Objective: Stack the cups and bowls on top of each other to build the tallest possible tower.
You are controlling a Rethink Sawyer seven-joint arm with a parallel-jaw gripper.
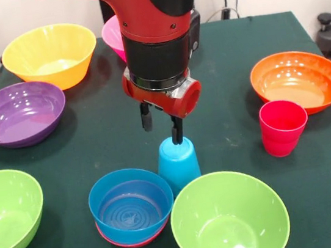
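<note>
A light blue cup [178,164] stands upside down near the middle of the table, between the blue bowl and the front green bowl. My gripper [162,134] hangs right over it and is open: one finger [177,131] reaches down to the cup's upturned base, the other finger [146,118] ends off the cup. A small blue bowl [131,206] sits nested in a red bowl [131,242], of which only the rim shows. A red-pink cup [283,126] stands upright at the right.
Large bowls ring the green table [94,146]: yellow-orange [51,54], purple [19,113], lime green [5,214] at the left, another lime green [228,217] in front, orange [298,80] at the right, pink [113,37] partly behind the arm.
</note>
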